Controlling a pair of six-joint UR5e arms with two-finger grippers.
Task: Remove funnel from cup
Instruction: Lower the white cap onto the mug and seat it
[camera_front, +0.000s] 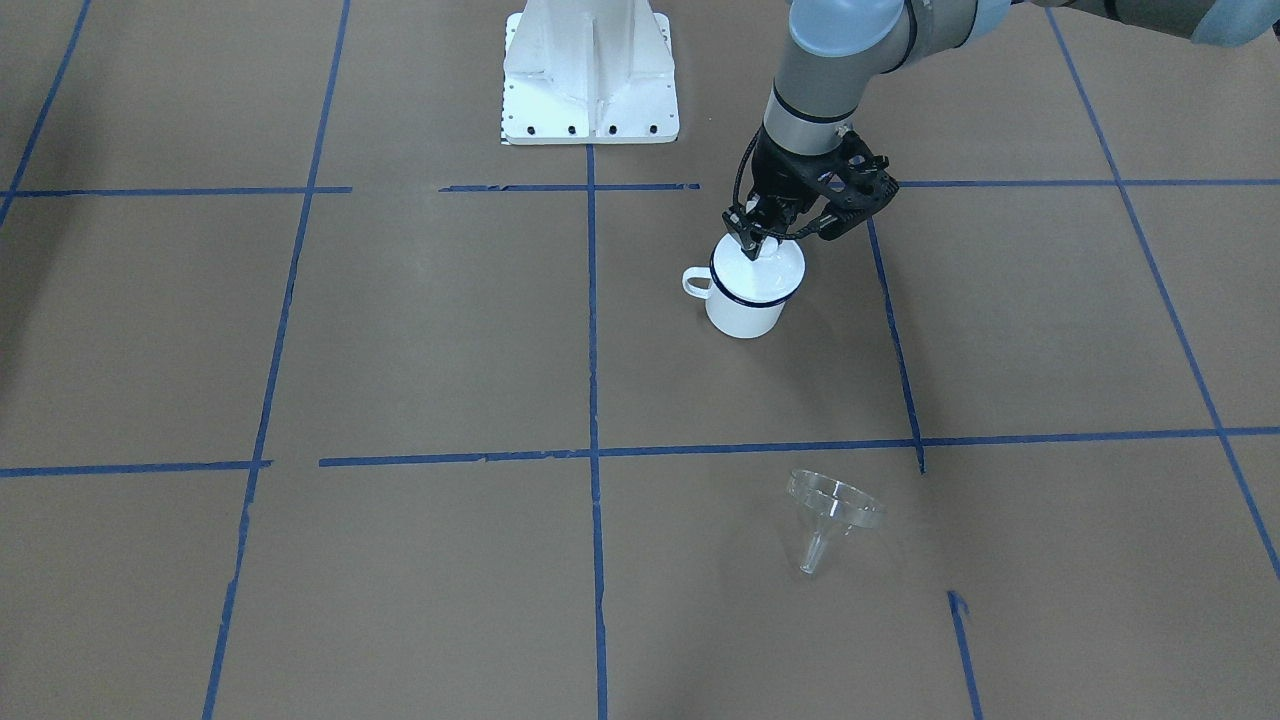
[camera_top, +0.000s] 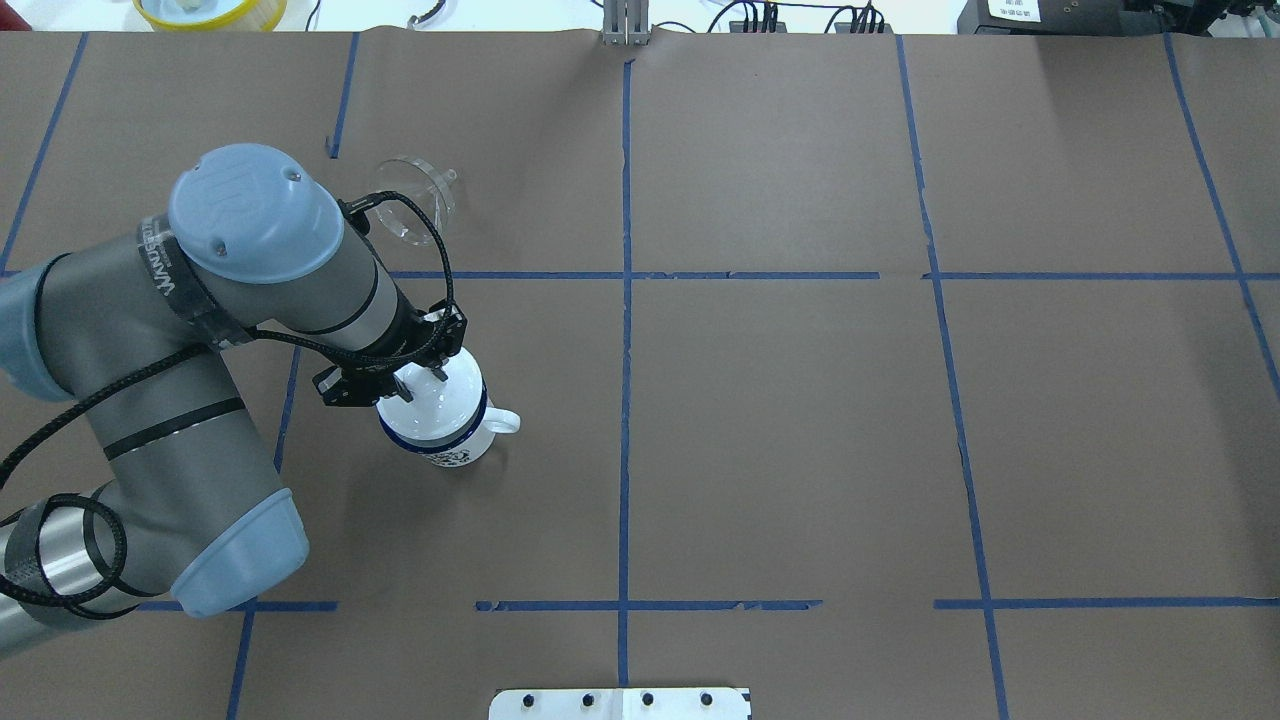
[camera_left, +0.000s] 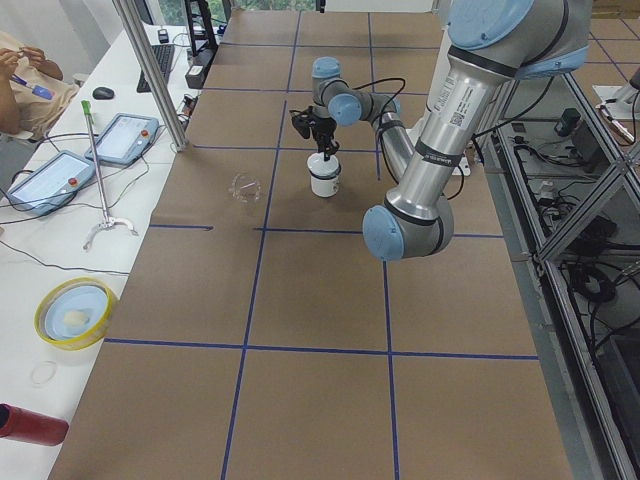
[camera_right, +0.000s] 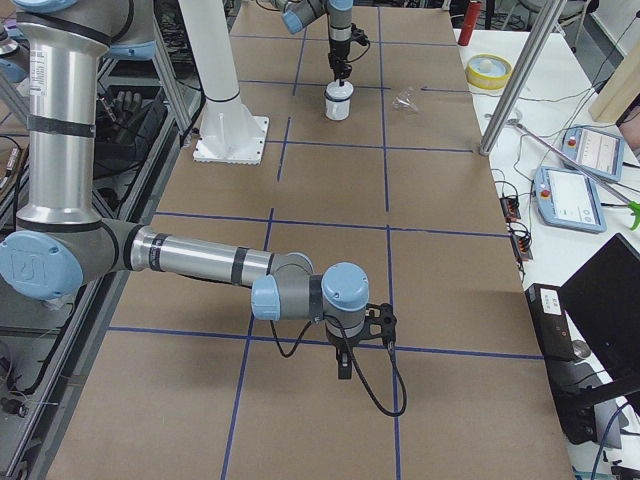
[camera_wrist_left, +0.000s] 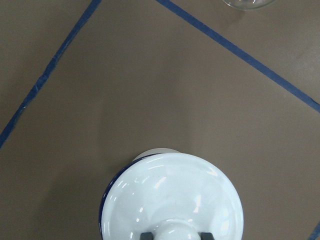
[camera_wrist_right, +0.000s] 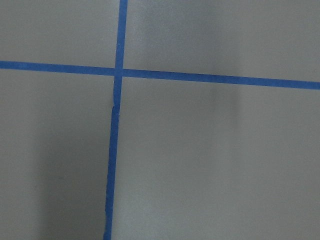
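The funnel (camera_front: 833, 505) is not in the cup (camera_front: 745, 310). It lies tipped over on the brown desk (camera_front: 400, 350), well apart from the cup and on the other side of a blue tape line (camera_front: 760, 447). Its thin stem points away from the robot. Nothing touches it. So I think the main job is done: the funnel is out.

The cup stands upright, with its little handle sticking out to one side. A white lid (camera_front: 770, 265) sits on top and covers the cup's mouth.

The left hand (camera_front: 752, 240) is right over the cup. In the wrist view I see one finger on each side of the lid's round knob (camera_wrist_left: 173, 231), both touching it. It looks to me like the hand is pinching the knob and so holding the lid.

The right hand (camera_right: 345, 365) is far from all this, low over the desk near where two tape lines cross. Its own camera shows only desk and tape. I cannot tell if its fingers are apart or together.

What is left seems small. The left hand could let go of the lid and lift away. The funnel needs nothing more that I can see.
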